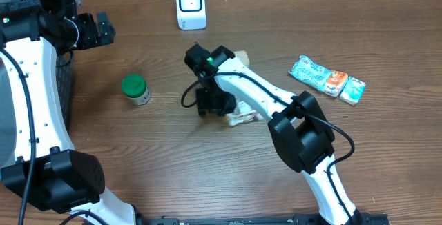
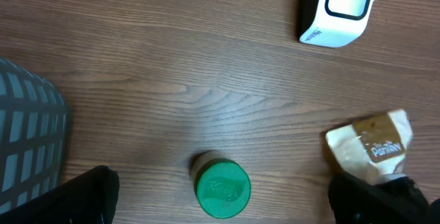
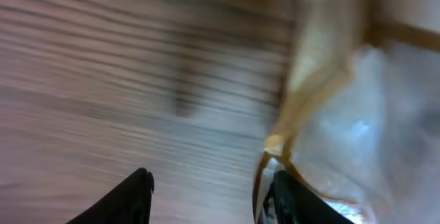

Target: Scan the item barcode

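A tan and clear snack bag (image 1: 244, 118) lies mid-table, mostly under my right gripper (image 1: 214, 103). In the right wrist view the bag (image 3: 357, 107) fills the right side. Its brown edge sits just inside the right finger (image 3: 292, 200), and bare wood shows across to the left finger (image 3: 134, 196). The right gripper (image 3: 210, 196) is half open and low over the table. The white barcode scanner (image 1: 190, 5) stands at the back. My left gripper (image 1: 97, 29) hovers open at the far left, well above the table, holding nothing (image 2: 230, 207).
A green-lidded jar (image 1: 135, 88) stands left of the bag and shows below the left gripper (image 2: 222, 188). A blue and orange candy packet (image 1: 326, 79) lies to the right. A grey mesh basket (image 2: 27, 138) sits at the left edge.
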`<move>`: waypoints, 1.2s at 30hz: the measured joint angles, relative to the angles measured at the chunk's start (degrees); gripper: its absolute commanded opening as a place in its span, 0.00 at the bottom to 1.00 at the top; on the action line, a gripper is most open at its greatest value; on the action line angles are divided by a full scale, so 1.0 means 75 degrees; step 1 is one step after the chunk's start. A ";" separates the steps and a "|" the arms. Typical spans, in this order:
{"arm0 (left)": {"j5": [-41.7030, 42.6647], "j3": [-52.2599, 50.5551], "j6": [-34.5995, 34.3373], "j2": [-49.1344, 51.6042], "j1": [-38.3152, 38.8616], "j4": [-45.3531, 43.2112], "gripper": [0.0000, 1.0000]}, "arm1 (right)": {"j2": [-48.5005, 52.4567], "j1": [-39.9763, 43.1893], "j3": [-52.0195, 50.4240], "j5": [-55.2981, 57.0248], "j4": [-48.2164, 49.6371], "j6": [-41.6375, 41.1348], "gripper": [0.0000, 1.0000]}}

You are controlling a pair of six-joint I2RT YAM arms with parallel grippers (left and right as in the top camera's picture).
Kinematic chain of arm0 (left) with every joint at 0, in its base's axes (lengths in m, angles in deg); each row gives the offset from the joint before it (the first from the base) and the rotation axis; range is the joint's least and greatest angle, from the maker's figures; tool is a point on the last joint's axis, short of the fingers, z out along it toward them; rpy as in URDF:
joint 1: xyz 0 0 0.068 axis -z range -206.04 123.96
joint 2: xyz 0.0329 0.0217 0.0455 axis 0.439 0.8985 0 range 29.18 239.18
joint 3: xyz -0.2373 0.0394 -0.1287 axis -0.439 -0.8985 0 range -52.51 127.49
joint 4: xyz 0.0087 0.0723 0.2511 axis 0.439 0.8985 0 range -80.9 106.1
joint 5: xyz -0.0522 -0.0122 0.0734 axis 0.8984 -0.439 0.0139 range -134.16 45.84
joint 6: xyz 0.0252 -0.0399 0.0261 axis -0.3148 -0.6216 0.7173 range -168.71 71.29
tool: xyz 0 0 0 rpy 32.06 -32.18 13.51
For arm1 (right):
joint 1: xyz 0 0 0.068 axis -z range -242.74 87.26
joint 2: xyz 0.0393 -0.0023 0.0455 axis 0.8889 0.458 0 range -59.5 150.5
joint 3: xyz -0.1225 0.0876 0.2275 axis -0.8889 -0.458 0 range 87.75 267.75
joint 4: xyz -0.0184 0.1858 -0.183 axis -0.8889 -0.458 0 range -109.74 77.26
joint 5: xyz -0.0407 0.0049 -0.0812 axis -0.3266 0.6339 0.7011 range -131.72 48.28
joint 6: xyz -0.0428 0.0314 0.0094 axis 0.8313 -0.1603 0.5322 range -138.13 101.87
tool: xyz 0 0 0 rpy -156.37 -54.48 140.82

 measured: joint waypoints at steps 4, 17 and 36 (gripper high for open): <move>0.0000 0.0000 0.0000 0.0000 0.0000 0.0003 1.00 | 0.0000 0.0216 -0.0003 0.1236 -0.0953 -0.0029 0.55; 0.0000 0.0000 0.0000 0.0000 0.0000 0.0000 1.00 | -0.0256 0.1311 0.0143 0.3791 0.0297 0.1189 0.54; 0.0000 0.0000 0.0000 0.0000 0.0000 0.0003 1.00 | -0.0898 0.2597 0.0117 0.0641 0.2183 -0.0297 0.54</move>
